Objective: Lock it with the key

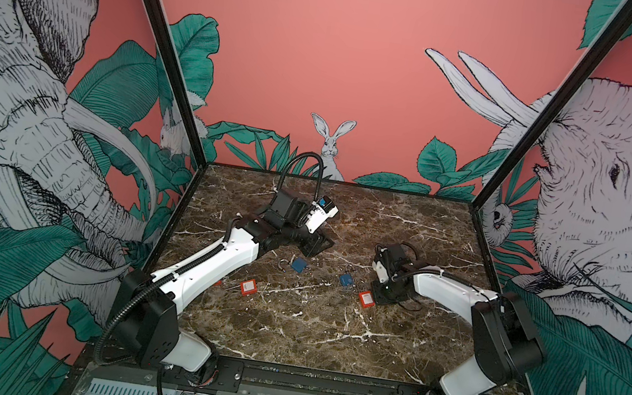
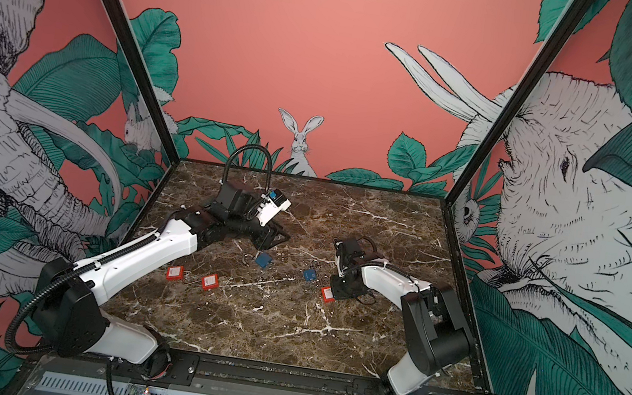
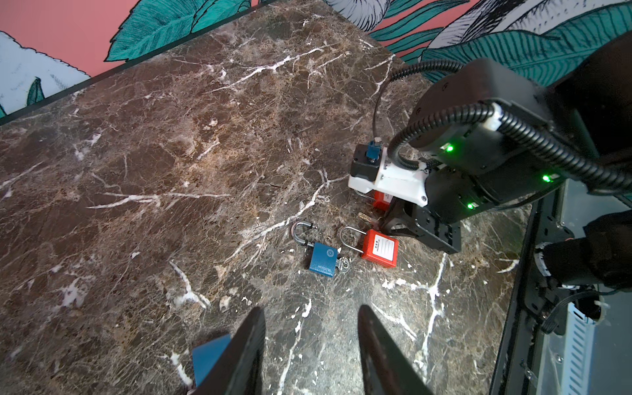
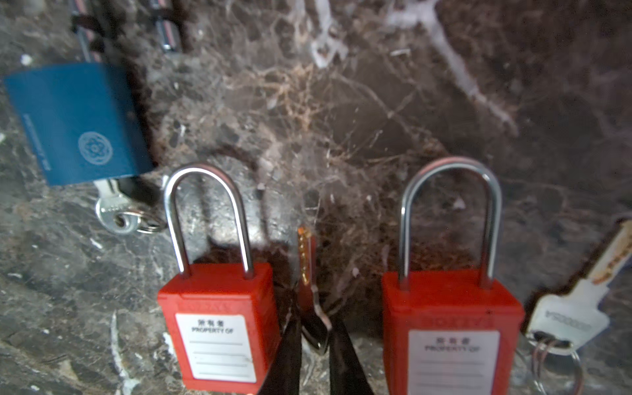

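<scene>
Right gripper (image 4: 313, 325): its two black fingers pinch the red head of a small brass key (image 4: 305, 256). It is holding the key.
Key spot: the small brass key sticks out in front of the fingers, on its thin edge, low over the brown marble table (image 4: 376, 102). It sits in the gap between two red locks.
Red locks: the red plastic padlock by the blue one (image 4: 219, 325) and the red plastic padlock by the loose silver key (image 4: 451, 335) lie flat. Both steel loops are pushed down into the bodies. Their keyholes are out of sight.
Blue lock: a blue metal padlock (image 3: 323, 258) lies just beside them. Its loop is popped open and a silver key (image 3: 343, 265) sits in its bottom.
Left gripper (image 3: 309, 309): its fingers are apart with nothing between them. It hovers over the table, away from the red locks.
Step now: I think the key is picked up and is being brought to a lock. It is not in any lock yet.
Next move: the key's tip points the same way as the loops, not at a keyhole. I think the tip and a red lock's bottom end must face each other. Then the key goes straight in and gets turned. The lock may slide, so the left gripper could hold it.
</scene>
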`<act>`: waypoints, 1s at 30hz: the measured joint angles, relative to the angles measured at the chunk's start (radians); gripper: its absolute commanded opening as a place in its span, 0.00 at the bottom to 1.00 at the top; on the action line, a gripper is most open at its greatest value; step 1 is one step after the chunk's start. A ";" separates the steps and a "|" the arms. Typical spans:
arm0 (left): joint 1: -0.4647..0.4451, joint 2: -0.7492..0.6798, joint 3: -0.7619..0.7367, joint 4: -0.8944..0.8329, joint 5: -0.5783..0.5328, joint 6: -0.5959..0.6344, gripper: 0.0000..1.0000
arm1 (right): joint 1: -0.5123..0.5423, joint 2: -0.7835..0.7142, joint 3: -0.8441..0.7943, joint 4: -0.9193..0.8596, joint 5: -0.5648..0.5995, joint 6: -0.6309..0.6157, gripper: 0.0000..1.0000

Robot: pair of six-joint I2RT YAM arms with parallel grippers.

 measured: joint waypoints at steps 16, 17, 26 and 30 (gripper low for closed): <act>0.043 -0.003 -0.010 0.041 0.003 -0.036 0.47 | 0.047 -0.125 0.177 -0.058 0.098 -0.029 0.37; 0.064 -0.010 -0.024 0.062 0.008 -0.050 0.47 | 0.060 -0.116 0.195 -0.052 0.105 -0.018 0.39; 0.200 -0.137 -0.148 0.147 0.024 -0.130 0.46 | 0.179 0.079 0.260 0.012 0.123 0.042 0.50; 0.202 -0.180 -0.162 0.166 0.026 -0.133 0.46 | 0.211 0.164 0.284 0.021 0.130 0.061 0.55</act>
